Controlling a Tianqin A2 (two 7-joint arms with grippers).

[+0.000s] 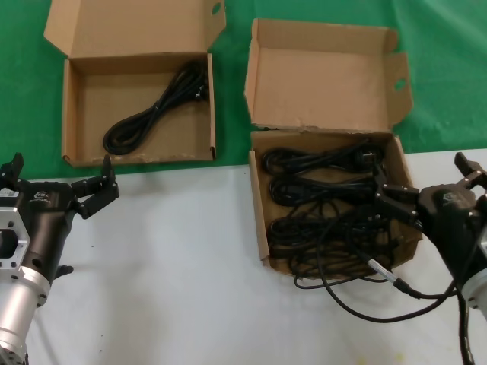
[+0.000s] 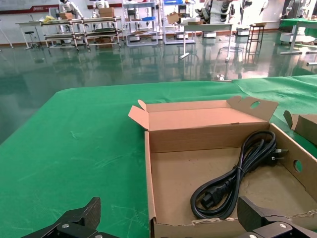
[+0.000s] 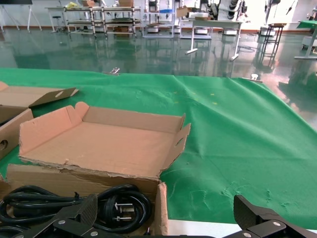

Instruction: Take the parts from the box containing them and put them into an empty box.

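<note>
So the full box (image 1: 335,201) sat on the right, near the table's front edge, stuffed with looped black power cables (image 1: 319,205). They were piled over each other, and some loops had already spilled over the near wall onto the white table (image 1: 190,266). The right gripper (image 1: 437,199) was at that box's right edge with its fingers spread wide, nothing in them.

The receiving box (image 1: 137,114) was far left on the green cloth (image 1: 449,68), and it already had one cable (image 1: 156,110) lying in it. The left gripper (image 1: 65,192) hovered just near of it, also wide open and empty.

My worry was tangling. With the loops stacked like that, a grab on one bundle could easily have hooked a neighbour and dragged two out, or tipped the light cardboard. The robot's own cable with the metal connector (image 1: 392,277) ran right past the spilled loops, so snagging that looked possible too. The tall lid flap (image 1: 323,76) behind could also have caught a swinging plug.
</note>
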